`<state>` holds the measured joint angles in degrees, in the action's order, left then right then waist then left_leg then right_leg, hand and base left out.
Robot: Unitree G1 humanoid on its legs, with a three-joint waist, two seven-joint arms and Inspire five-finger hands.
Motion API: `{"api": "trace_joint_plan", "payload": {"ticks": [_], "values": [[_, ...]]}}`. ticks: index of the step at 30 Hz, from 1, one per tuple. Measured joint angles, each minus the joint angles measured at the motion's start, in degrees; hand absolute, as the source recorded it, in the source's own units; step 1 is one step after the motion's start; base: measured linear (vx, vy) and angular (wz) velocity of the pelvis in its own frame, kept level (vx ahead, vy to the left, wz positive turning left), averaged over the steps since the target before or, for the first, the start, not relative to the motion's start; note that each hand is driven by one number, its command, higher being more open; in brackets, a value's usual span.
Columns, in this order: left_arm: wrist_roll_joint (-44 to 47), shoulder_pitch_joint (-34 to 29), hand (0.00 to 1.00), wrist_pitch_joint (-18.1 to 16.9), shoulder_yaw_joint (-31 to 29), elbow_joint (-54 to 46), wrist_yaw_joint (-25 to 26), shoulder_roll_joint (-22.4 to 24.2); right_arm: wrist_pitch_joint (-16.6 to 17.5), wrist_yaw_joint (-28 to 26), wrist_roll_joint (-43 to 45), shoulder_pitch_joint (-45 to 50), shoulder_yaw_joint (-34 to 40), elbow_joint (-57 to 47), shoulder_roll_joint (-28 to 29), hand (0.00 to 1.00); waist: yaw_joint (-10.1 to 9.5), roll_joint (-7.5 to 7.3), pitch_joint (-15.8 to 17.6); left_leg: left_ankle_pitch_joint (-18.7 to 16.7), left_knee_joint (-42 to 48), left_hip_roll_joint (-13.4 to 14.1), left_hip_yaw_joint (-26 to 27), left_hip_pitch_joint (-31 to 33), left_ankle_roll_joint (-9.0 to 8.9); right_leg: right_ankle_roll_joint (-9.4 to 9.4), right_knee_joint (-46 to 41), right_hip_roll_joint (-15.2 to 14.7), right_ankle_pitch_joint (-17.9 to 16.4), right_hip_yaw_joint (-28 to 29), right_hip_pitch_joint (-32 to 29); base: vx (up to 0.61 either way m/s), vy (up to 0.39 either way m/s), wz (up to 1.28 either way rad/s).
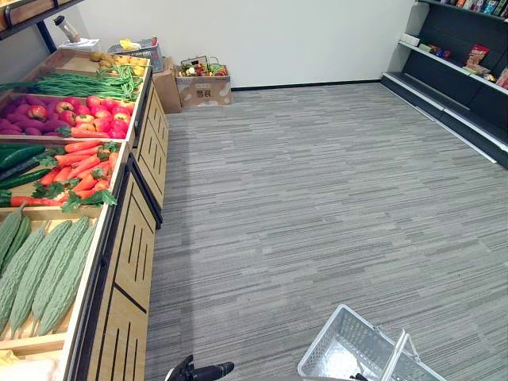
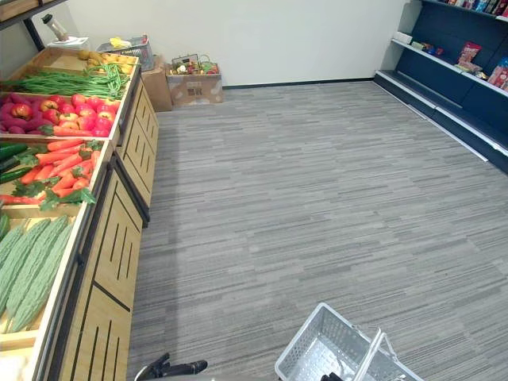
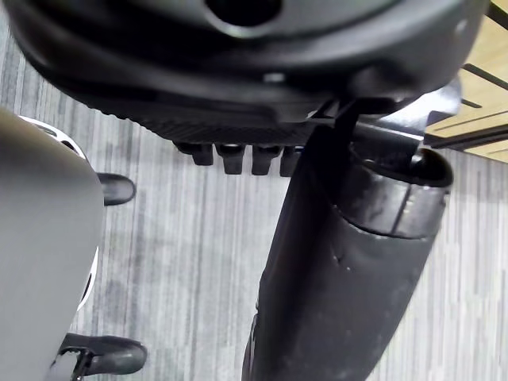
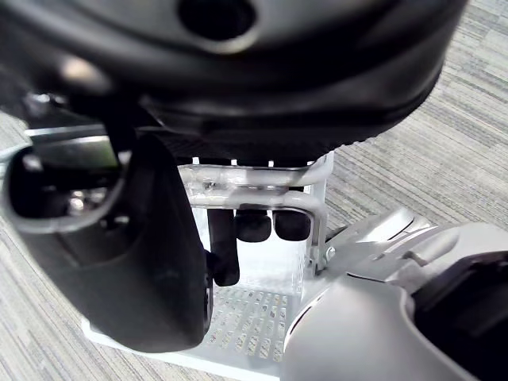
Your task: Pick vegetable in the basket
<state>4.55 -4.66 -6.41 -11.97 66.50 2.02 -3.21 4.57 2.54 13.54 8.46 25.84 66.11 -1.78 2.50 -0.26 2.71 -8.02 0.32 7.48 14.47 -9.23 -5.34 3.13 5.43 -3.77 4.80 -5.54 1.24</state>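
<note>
Produce stand (image 1: 131, 262): robot's left, near end cut off.
Basket (image 1: 327, 337): low right, lower part past the frame edge; contents hard to make out.
Bitter gourds (image 1: 44, 270), carrots (image 1: 79, 171): lying in separate stand compartments.
Right hand (image 4: 159, 254): fingers hooked round basket handle.
Left hand (image 1: 202, 371): relaxed, empty.

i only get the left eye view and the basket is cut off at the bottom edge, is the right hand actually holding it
observer: yes, the right wrist view has the right hand with fingers curled round the handle.
operator: any vegetable inside
observer: no, the basket bottom is bare there.
operator: left hand got anything
observer: no, the left hand is open over the carpet, holding nothing.
</note>
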Motion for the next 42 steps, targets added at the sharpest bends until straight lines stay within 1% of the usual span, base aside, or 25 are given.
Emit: {"api": "trace_joint_plan", "payload": {"ticks": [5, 11, 13, 14, 15, 16, 17, 19, 21, 22, 23, 25, 26, 27, 28, 29, 30, 31, 32, 33, 34, 35, 36, 38, 42], "values": [[0.0, 0.5, 1.00, -0.7, 0.5, -0.1, 0.0, -0.1, -0.1, 0.0, -0.1, -0.2, -0.1, 0.0, -0.1, 0.00, -0.80, -0.10, 1.0, 0.2, 0.0, 0.4, 0.1, -0.1, -0.29, -0.01, 0.0, 0.1, 0.0, -0.1, 0.0, -0.01, -0.005, -0.01], [0.5, 0.8, 1.00, -0.7, 0.5, -0.8, 0.0, -0.2, -0.1, 0.0, -0.1, -0.7, -0.1, -0.1, 0.0, 0.00, -0.92, -0.32, 2.5, 0.3, 0.0, 0.1, -1.0, -0.8, -0.29, 0.06, -0.3, -0.3, 0.0, -1.5, 1.3, -0.01, -0.005, 0.09], [0.6, 0.7, 1.00, -0.7, 1.1, -1.6, 0.0, -0.3, -0.1, 0.0, -0.1, -1.1, -0.2, -0.3, -0.1, 0.00, -1.05, -0.56, 3.2, 0.5, 0.0, -0.5, -1.7, -0.5, 0.20, 0.96, -2.5, -1.4, -1.4, -2.4, 0.7, -0.02, 0.013, 0.22], [0.5, 0.7, 1.00, -0.7, 1.6, -1.9, 0.0, -0.4, -0.1, -0.1, 0.0, -1.3, -0.1, -0.5, -0.1, 0.00, -1.00, -0.60, 3.6, 0.4, 0.1, -0.9, -2.3, -0.3, 0.60, 1.46, -4.6, -1.9, -2.6, -3.0, 0.2, -0.04, 0.040, 0.44], [0.5, 0.7, 1.00, -0.7, 2.2, -2.2, -0.2, -0.7, 0.0, 0.0, 0.0, -1.2, 0.1, -0.7, -0.2, 0.00, -0.99, -1.02, 4.1, 0.4, 0.2, -1.7, -3.3, -0.3, 1.30, 2.24, -10.8, -3.6, -5.8, -3.9, -1.8, -0.03, 0.071, 0.60], [0.6, 0.7, 1.00, -0.7, 2.2, -2.3, -0.2, -0.8, 0.1, 0.1, 0.1, -1.3, 0.5, -1.0, -0.3, 0.00, -0.99, -1.50, 4.4, 0.1, 0.2, -3.1, -4.5, -0.8, 2.28, 2.73, -18.1, -6.2, -8.7, -5.9, -3.8, -0.02, 0.085, 0.61], [0.6, 0.7, 1.00, -0.7, 2.2, -2.3, -0.1, -0.8, 0.4, 0.2, 0.1, -1.2, 0.5, -1.3, -0.5, 0.00, -1.02, -1.59, 4.6, -0.1, 0.1, -3.7, -5.0, -1.2, 3.01, 3.06, -22.0, -7.5, -9.6, -6.9, -5.1, 0.00, 0.102, 0.46], [0.7, 0.4, 1.00, -0.7, 2.1, -2.4, 0.1, -1.0, 1.4, 0.3, 0.0, -1.1, 0.4, -3.0, -1.0, 0.00, -1.06, -1.64, 4.7, -0.3, -0.1, -5.9, -6.7, -2.7, 4.75, 2.31, -36.6, -11.7, -9.4, -6.9, -10.5, 0.00, 0.125, 0.38], [0.7, 0.3, 1.00, -0.7, 1.9, -2.3, 0.1, -1.7, 1.8, 0.2, 0.0, -1.0, 0.2, -3.0, -0.4, 0.00, -1.04, -2.39, 4.7, -0.7, -0.3, -6.5, -9.2, -4.3, 5.77, 1.14, -43.3, -12.9, -7.5, -4.9, -11.9, 0.02, 0.071, 0.55], [0.7, 0.2, 1.00, -0.7, 1.3, -2.4, 0.1, -2.0, 2.2, 0.2, 0.1, -0.8, 0.3, -3.0, 0.2, 0.00, -0.91, -2.07, 4.5, -1.1, -0.2, -5.8, -10.6, -4.8, 6.21, 1.58, -45.7, -11.9, -7.9, -2.7, -13.2, 0.02, 0.018, 0.73], [0.6, 0.2, 1.00, -0.8, -0.1, -2.5, 0.2, -2.0, 1.9, 0.0, 0.1, -0.7, 0.3, -2.9, 0.9, 0.00, -0.90, -1.67, 4.5, -1.8, 0.4, -4.3, -12.1, -4.5, 5.93, 1.58, -44.0, -9.4, -10.4, -0.9, -13.5, 0.05, -0.026, 0.62], [0.5, -0.1, 1.00, -0.7, -2.4, -2.6, 0.2, -1.5, 2.1, -0.3, 0.2, -0.3, 0.6, -3.4, 1.9, 0.00, -0.88, -1.14, 4.6, -2.7, 1.2, -2.4, -14.0, -3.6, 5.44, 1.57, -39.5, -5.3, -12.4, 1.3, -14.1, 0.12, -0.083, 0.58], [0.6, 0.0, 1.00, -0.7, -5.0, -2.7, 0.4, -0.6, 1.7, -0.7, 0.1, 0.1, 0.4, -3.8, 1.8, 0.00, -0.90, -0.87, 4.8, -3.4, 1.8, -1.2, -15.7, -3.4, 4.87, 1.63, -34.9, -2.0, -12.7, 4.3, -14.5, 0.18, -0.136, 0.61], [0.6, 0.0, 1.00, -0.6, -6.2, -2.7, 0.5, -0.1, 1.5, -0.7, 0.0, 0.2, 0.2, -4.1, 1.8, 0.00, -0.88, -0.74, 4.8, -3.9, 2.0, -0.5, -16.7, -3.3, 4.48, 1.64, -32.6, -0.1, -12.7, 6.4, -14.6, 0.33, -0.290, 0.74], [0.6, 0.1, 1.00, -0.6, -7.9, -2.9, 0.6, 0.7, 1.2, -0.7, 0.0, 0.8, 0.0, -4.3, 1.8, 0.00, -0.88, -0.69, 4.9, -4.9, 2.3, 0.4, -18.4, -3.2, 3.59, 1.81, -28.5, 3.1, -12.5, 10.8, -14.9, 0.35, -0.365, 1.03], [0.4, 0.5, 1.00, -0.6, -9.4, -2.9, 0.6, 1.9, 0.6, -0.7, 0.1, 1.7, -0.1, -4.7, 2.1, 0.00, -0.86, -1.22, 4.9, -6.6, 3.6, 0.6, -21.6, -2.4, 2.14, 2.09, -23.0, 5.4, -10.0, 16.5, -14.3, 0.34, -0.405, 1.18], [-0.1, 0.7, 1.00, -0.4, -9.7, -2.8, 0.4, 2.7, 0.1, -1.0, 0.3, 1.9, 0.5, -4.4, 1.7, 0.00, -0.75, -0.12, 5.0, -7.5, 4.2, 1.7, -23.1, -2.3, 1.56, 1.31, -24.0, 6.5, -10.6, 15.8, -13.4, 0.30, -0.337, 1.21], [-0.5, 0.6, 1.00, -0.5, -10.1, -3.3, 0.0, 3.4, 0.0, -0.6, 0.2, 2.0, 1.1, -4.7, 1.1, 0.00, -0.93, 1.36, 5.0, -7.1, 5.1, 2.3, -23.9, -1.7, 1.35, 0.73, -25.5, 6.3, -11.6, 12.9, -12.8, 0.31, -0.315, 1.22], [-0.7, 0.6, 1.00, -0.7, -11.1, -4.7, -0.1, 4.9, 0.1, -0.2, 0.2, 2.2, 2.1, -5.2, 1.3, 0.00, -0.65, 1.44, 5.3, -5.2, 5.9, 2.0, -25.2, -1.4, 1.78, 0.63, -31.7, 5.5, -14.3, 11.6, -13.9, 0.32, -0.289, 1.28], [-0.7, 0.7, 1.00, -0.7, -11.4, -5.3, 0.0, 5.3, 0.2, -0.2, 0.2, 2.7, 2.1, -5.4, 1.5, 0.00, -0.58, 1.35, 5.3, -4.5, 6.0, 2.0, -26.2, -1.4, 1.83, 0.63, -34.1, 5.1, -15.7, 11.0, -14.0, 0.29, -0.317, 1.55], [-0.7, 0.6, 1.00, -1.0, -11.6, -6.2, 0.2, 5.9, 0.4, -0.3, 0.3, 3.3, 2.1, -5.8, 1.6, 0.00, -0.61, 1.48, 4.6, -3.0, 6.0, 2.2, -27.5, -1.0, 1.47, -0.23, -37.2, 4.3, -17.7, 9.1, -13.8, 0.22, -0.263, 1.28], [-0.7, 0.6, 1.00, -1.1, -11.6, -6.6, 0.2, 6.0, 0.4, -0.3, 0.2, 3.3, 1.8, -5.8, 1.4, 0.00, -0.69, 1.54, 4.0, -2.3, 6.0, 2.4, -28.0, -0.4, 1.32, -0.61, -38.1, 4.0, -18.5, 8.0, -13.9, 0.26, -0.340, 1.63], [-0.7, 1.3, 1.00, -1.4, -11.6, -6.8, 0.2, 6.7, 0.5, -0.4, 0.0, 3.1, 1.0, -6.6, 1.3, 0.00, -0.78, 1.50, 3.5, 0.0, 5.6, 3.0, -28.7, 1.2, 1.18, -1.45, -38.7, 3.7, -19.1, 6.5, -13.6, 0.24, -0.325, 1.48], [-0.7, 2.1, 1.00, -1.4, -11.4, -6.8, 0.1, 7.0, 0.6, -0.6, -0.3, 3.1, -0.5, -7.1, 1.2, 0.00, -0.72, 1.22, 3.4, 1.9, 6.1, 3.5, -29.5, 3.4, 1.00, -1.59, -38.2, 3.7, -19.2, 5.1, -12.8, 0.20, -0.296, 1.35], [-0.7, 2.3, 1.00, -1.1, -10.6, -7.4, 0.5, 6.9, 0.6, -0.7, -2.2, 2.2, -2.3, -6.9, 0.7, 0.00, -0.74, 0.44, 2.6, 2.1, 8.7, 4.5, -29.6, 7.6, 0.21, -2.05, -35.8, 5.0, -19.4, 2.1, -9.9, 0.14, -0.213, 1.07]]}}
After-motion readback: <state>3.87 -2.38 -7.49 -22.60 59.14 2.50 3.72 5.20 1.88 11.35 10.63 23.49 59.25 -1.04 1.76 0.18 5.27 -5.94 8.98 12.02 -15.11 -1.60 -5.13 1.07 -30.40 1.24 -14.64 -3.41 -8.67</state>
